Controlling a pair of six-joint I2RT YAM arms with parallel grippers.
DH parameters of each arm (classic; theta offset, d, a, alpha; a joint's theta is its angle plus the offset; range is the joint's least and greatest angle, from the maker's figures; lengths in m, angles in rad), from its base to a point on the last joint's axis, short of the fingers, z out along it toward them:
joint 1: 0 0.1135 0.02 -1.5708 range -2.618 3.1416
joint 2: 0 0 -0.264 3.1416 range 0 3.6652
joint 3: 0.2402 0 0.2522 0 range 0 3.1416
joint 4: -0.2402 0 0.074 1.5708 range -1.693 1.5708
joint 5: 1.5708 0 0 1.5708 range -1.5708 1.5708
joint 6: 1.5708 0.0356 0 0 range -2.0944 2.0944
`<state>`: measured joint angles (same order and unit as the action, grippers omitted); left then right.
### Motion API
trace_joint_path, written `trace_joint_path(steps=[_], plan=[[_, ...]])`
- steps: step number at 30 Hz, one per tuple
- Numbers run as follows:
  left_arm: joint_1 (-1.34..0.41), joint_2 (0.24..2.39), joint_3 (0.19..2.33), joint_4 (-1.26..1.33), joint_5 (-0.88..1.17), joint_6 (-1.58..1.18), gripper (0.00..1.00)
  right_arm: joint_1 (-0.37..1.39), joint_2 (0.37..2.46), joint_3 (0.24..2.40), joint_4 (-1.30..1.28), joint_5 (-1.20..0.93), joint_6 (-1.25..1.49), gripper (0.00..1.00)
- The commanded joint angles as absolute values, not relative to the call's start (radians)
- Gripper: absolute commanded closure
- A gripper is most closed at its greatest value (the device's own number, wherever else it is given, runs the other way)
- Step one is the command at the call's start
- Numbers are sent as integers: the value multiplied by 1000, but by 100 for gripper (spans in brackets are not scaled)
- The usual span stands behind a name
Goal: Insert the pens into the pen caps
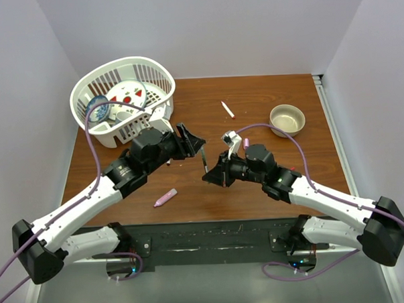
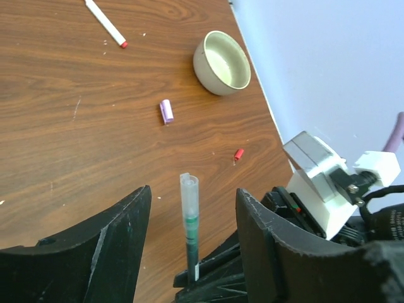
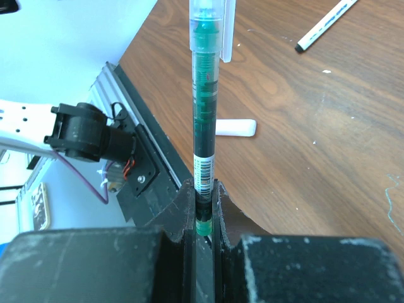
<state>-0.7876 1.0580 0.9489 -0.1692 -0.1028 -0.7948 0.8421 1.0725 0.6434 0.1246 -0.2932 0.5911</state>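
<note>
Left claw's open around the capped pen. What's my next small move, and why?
Probably close the left claw on the cap. Its jaws stand open either side of the cap, already sitting on the pen, and the right claw is shut on that pen.

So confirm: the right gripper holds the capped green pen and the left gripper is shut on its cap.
No: the left gripper is open, fingers either side of the cap, as the left wrist view shows. The right gripper does hold the pen.
</note>
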Motion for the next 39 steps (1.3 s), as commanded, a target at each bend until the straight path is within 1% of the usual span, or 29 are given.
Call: trace_joint_path(steps=[1, 10, 13, 15, 16, 19, 23, 26, 33, 39], plan=[[-788, 1069, 999, -179, -136, -750, 41, 841, 1069, 692, 158, -340, 594, 100], [-787, 1104, 1006, -167, -117, -745, 47, 841, 1071, 686, 167, -344, 591, 100], [-785, 1112, 1000, -152, -84, -744, 52, 841, 1077, 687, 172, -351, 581, 100], [-785, 1120, 996, -143, -43, -738, 65, 841, 1077, 696, 140, -336, 552, 100], [-787, 1123, 994, -144, -28, -738, 79, 841, 1075, 706, 130, -328, 545, 100], [-787, 1123, 973, -137, 43, -758, 100, 841, 1075, 730, 110, -299, 532, 100], [-787, 1120, 919, -111, 147, -827, 100, 839, 1086, 773, 112, -226, 528, 100], [-788, 1127, 873, -104, 182, -883, 100, 839, 1095, 860, 31, -138, 460, 100], [-798, 1100, 732, -22, 178, -956, 100, 830, 1141, 1000, 3, -2, 404, 100], [-844, 1121, 715, -15, 135, -965, 100, 787, 1201, 1075, -5, 3, 388, 100]])
